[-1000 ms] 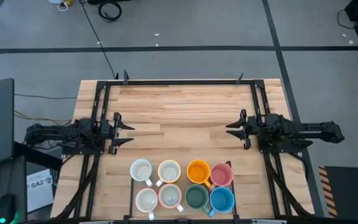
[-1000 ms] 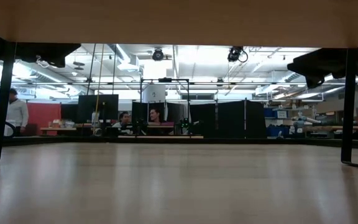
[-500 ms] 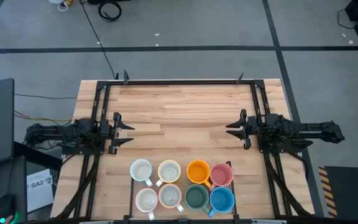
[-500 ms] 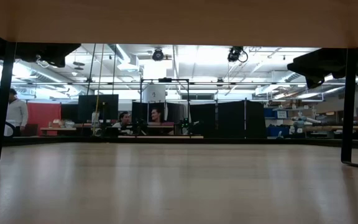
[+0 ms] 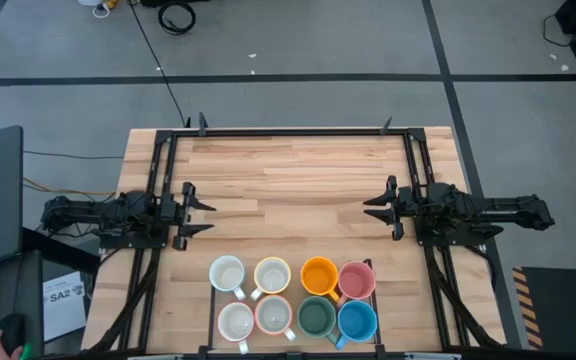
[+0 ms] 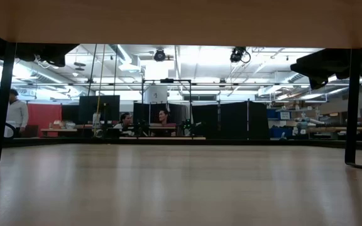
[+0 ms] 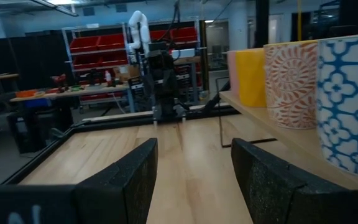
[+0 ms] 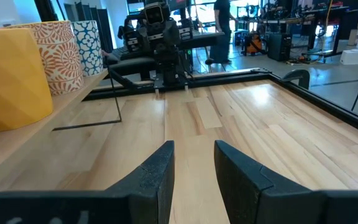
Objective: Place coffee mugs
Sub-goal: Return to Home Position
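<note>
Several coffee mugs stand upright in two rows near the table's near edge. In the high view I see white mugs, an orange mug, a pink mug, a dark green mug and a blue mug. They rest by their bases on a raised wooden shelf. My left gripper is open at the table's left side. My right gripper is open at the right side. Both hover level, facing each other, far of the mugs and apart from them.
A black frame runs along the far edge and both sides of the wooden table. Bare tabletop lies between the two grippers. In the low view, people sit at desks in the room beyond; another person stands at the left.
</note>
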You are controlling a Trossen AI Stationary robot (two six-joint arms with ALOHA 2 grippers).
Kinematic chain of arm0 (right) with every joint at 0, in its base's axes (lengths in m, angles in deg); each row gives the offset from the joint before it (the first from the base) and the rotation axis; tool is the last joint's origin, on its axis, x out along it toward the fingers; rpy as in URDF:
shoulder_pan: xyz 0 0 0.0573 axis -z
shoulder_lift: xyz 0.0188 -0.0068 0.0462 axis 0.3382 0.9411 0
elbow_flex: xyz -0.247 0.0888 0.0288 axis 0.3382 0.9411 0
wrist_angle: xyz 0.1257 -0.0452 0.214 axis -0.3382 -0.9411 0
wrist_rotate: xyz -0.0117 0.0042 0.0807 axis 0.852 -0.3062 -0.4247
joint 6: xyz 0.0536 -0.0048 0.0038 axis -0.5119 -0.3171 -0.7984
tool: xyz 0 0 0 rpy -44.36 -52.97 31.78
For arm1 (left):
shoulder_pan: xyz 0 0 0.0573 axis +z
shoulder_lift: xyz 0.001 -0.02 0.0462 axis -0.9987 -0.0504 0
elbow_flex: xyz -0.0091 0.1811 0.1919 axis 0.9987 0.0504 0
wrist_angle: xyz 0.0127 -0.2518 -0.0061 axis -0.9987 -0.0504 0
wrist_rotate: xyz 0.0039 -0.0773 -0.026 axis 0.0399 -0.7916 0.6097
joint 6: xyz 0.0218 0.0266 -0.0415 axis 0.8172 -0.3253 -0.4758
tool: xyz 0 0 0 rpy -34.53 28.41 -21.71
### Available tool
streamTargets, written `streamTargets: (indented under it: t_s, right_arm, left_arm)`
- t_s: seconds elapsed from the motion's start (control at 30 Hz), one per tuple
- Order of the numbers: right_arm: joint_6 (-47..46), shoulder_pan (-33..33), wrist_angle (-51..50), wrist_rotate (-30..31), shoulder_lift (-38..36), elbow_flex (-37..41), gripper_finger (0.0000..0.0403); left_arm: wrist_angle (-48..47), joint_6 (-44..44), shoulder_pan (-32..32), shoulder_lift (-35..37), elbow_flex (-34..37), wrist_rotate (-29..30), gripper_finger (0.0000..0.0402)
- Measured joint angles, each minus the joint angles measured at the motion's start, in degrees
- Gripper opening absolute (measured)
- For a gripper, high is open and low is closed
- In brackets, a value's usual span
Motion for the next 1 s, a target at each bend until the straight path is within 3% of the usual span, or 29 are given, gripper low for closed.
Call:
streamTargets:
  t_s: [1.0]
  right_arm:
    - [0.0, 0.0, 0.0, 0.0, 0.0, 0.0, 0.0119]
  left_arm:
    - [0.0, 0.0, 0.0, 0.0, 0.0, 2.0, 0.0212]
